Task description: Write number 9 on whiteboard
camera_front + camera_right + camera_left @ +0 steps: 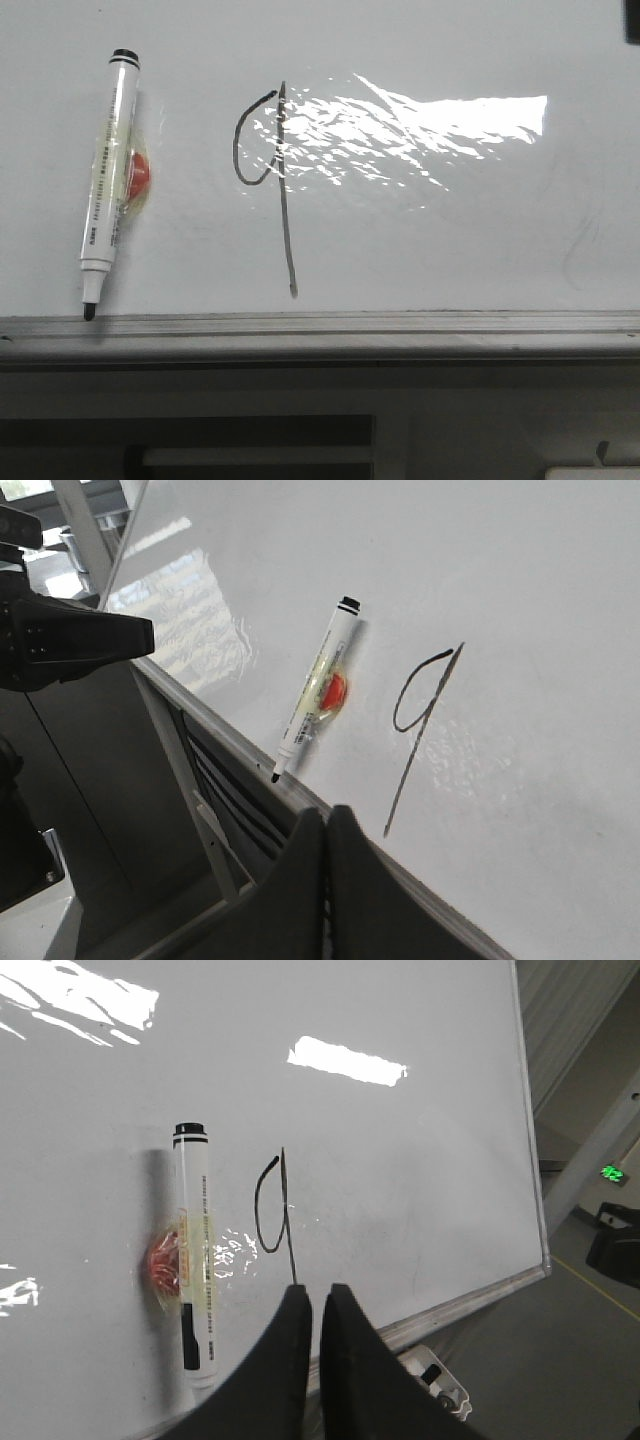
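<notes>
The number 9 (275, 185) is already drawn on the whiteboard (450, 250), sitting centre-left of the front view: a small open loop on the left joined to a long, nearly upright stem that ends just above the grey edge rail (320, 325). A white marker (108, 185) lies at the left of that view, well apart from the figure, its black cap end toward the top of the frame and its uncapped tip touching the rail. A patch of clear tape with something red under it (138, 175) sits against the barrel; whether it holds the marker to the board I cannot tell.

The left end effector (317, 1305) has its two dark fingers drawn almost together with nothing between them, held back from the board. The right end effector (325, 825) is likewise closed and empty, off the board's lower edge.

The main risk, as I judge it, is smearing: fresh ink on a glossy surface wipes easily, though the left fingertips are well away from the stem's tail. A low pass across the board could drag a streak through it. The bare nib resting at the rail could also leave a stray mark if the marker is nudged, or dry out uncapped.

No containers are visible in any view, so there is nothing to report inside one.
</notes>
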You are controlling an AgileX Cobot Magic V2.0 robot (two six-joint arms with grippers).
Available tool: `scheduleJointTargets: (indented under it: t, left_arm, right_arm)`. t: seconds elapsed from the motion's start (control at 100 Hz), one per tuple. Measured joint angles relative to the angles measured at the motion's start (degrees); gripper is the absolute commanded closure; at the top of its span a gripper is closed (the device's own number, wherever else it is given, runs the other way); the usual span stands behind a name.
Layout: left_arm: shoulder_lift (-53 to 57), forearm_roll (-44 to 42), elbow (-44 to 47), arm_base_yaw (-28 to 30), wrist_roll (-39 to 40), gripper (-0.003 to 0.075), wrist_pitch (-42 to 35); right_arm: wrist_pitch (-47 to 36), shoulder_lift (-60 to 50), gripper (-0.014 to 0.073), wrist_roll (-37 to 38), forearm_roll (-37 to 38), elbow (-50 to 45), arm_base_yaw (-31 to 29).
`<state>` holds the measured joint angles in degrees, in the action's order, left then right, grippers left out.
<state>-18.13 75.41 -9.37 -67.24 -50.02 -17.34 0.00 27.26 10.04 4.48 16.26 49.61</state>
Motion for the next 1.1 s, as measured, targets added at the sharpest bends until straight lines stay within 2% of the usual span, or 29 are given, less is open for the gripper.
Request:
scheduleJointTargets:
  t: [0.16, 0.32, 0.89, 1.01, 1.1]
  left_arm:
    - [7.3, -0.4, 3.7, 0.0, 0.0, 0.0741, 0.6]
    - [9.6, -0.4, 4.9, 0.0, 0.0, 0.0741, 0.6]
    - [9.8, -0.4, 4.9, 0.0, -0.1, 0.0741, 0.9]
    - [9.8, -0.4, 5.0, 0.0, -0.1, 0.0741, -3.3]
    - [9.8, -1.1, 5.3, 0.0, -0.1, 0.0741, -11.4]
  right_arm:
    - [-1.1, -9.3, 0.0655, 0.0, 0.4, -8.5, 0.0]
    - [-1.1, -14.1, 0.0655, 0.0, 0.4, -12.8, 0.0]
    - [-0.5, -14.5, 0.0655, 0.0, 0.5, -14.2, 0.0]
    - [-0.5, -14.5, 0.0655, 0.0, 0.5, -14.2, 0.0]
    - [-0.5, -14.5, 0.0655, 0.0, 0.5, -14.2, 0.0]
